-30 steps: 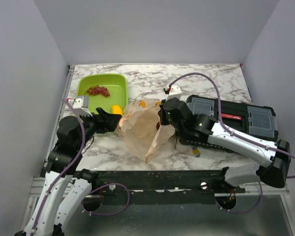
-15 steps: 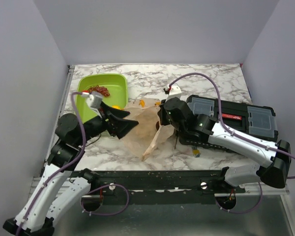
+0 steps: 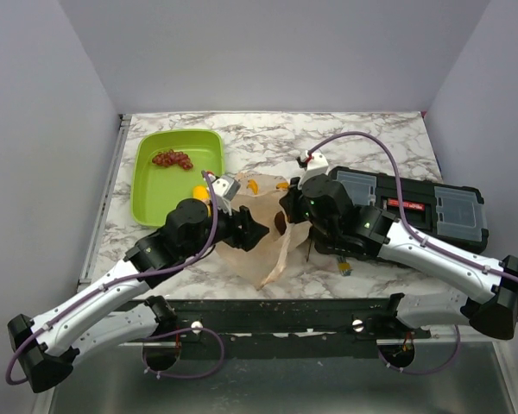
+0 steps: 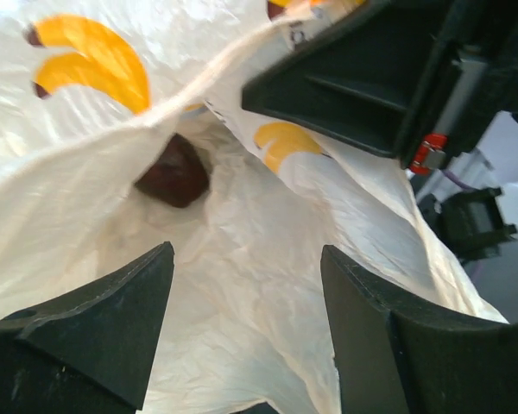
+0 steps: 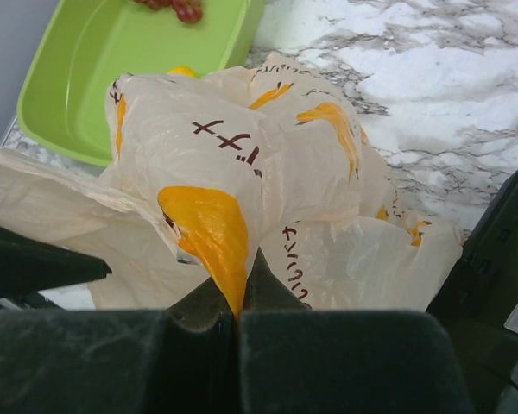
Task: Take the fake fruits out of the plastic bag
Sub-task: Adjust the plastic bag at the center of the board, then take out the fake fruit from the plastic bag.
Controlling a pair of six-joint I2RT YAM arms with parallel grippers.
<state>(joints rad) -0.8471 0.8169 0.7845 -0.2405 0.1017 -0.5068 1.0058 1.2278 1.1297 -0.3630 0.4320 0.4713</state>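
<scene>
The right gripper (image 5: 242,289) clamps the crinkly peach-beige plastic bag (image 5: 198,129); the left gripper (image 4: 246,259), fingers apart at its mouth, faces a dark red lump (image 4: 174,172), perhaps fruit, and could pinch loose film instead.

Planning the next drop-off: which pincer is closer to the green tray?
Left. The left pincer is open at the mouth of the bag, just off the near right corner of the tray. The right pincer is shut on the bag farther right, beside the black case.
</scene>
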